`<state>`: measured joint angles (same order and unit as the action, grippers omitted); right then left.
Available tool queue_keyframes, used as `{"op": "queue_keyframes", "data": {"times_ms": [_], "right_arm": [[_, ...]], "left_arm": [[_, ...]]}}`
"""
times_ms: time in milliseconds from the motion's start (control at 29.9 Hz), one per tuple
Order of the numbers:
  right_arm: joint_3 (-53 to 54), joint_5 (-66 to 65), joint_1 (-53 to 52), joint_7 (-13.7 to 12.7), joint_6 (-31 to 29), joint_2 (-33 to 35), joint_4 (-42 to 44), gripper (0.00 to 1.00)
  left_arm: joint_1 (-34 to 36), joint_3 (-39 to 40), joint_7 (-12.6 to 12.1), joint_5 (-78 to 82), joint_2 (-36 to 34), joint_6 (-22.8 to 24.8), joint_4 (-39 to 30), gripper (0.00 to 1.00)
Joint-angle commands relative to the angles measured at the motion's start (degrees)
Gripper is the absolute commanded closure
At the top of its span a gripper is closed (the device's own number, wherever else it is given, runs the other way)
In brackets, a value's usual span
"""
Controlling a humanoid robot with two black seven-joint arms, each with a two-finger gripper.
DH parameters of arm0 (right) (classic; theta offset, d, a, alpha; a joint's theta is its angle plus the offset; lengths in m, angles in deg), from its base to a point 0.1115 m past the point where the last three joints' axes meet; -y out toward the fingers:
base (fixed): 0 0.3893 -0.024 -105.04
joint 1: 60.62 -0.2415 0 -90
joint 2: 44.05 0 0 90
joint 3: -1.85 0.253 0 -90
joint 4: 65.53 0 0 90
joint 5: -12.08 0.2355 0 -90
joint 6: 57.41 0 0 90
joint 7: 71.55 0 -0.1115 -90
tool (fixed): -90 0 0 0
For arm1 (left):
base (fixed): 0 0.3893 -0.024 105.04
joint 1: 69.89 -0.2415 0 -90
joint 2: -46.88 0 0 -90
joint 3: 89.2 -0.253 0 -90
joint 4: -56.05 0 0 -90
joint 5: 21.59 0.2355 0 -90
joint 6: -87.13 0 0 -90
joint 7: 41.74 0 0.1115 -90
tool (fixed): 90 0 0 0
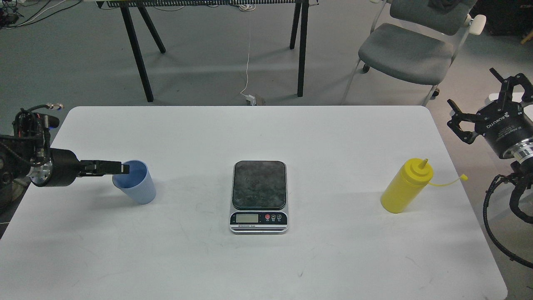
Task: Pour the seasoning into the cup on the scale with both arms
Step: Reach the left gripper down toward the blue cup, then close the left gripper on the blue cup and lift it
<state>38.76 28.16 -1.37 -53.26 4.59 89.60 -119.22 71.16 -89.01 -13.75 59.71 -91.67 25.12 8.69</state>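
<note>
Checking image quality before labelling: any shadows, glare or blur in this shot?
Head view: sharp, evenly lit; soft shadows left of the cup and right of the seasoning bottle; the scale plate shows faint sheen; left gripper dark against the cup rim.

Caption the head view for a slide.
Left hand at blue cup; scale empty; right hand open beyond yellow bottle.

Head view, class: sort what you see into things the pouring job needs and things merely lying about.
Needed: cup, bottle, scale, left gripper, right gripper.
Lying about: chair, cable, table legs.
</note>
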Motion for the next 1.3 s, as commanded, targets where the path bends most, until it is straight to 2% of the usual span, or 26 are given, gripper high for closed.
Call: {"op": "queue_keyframes", "data": {"times_ms": [0,267,334,468,635,802,969,1270], "right_arm": [[0.00,0.00,0.34,0.08,0.00,-0.14,-0.45,0.01],[-0.08,0.00,0.43,-0.01,0.00,0.12,-0.72,0.01],[-0.08,0.00,0.43,-0.01,0.00,0.12,-0.81,0.01],[-0.08,0.00,0.43,-0.01,0.00,0.12,-0.81,0.01],[-0.08,-0.09,0.61,0.08,0.00,0.03,-0.72,0.01],[-0.08,0.00,0.87,0.08,0.00,-0.32,-0.72,0.01],[-0.08,0.00,0.87,0.08,0.00,-0.32,-0.72,0.01],[0.00,0.00,1.22,0.08,0.00,-0.32,-0.72,0.01]], "left_arm": [[-0.60,-0.01,0.00,0.26,1.79,0.00,2.45,0.05],[-3.06,-0.01,0.00,0.53,3.11,-0.66,4.82,0.05],[-3.59,-0.10,0.00,0.53,3.82,-2.32,5.44,0.10],[-4.12,-0.79,0.00,2.72,4.87,-5.32,6.58,0.36],[-3.59,-1.24,0.00,3.87,4.70,-6.02,6.67,0.70],[-2.89,-1.24,0.00,5.44,4.70,-6.02,6.67,0.90],[-2.10,-1.24,0.00,7.82,4.52,-5.67,6.58,0.95],[1.41,-1.24,0.00,8.26,2.94,-3.22,4.39,0.95]]}}
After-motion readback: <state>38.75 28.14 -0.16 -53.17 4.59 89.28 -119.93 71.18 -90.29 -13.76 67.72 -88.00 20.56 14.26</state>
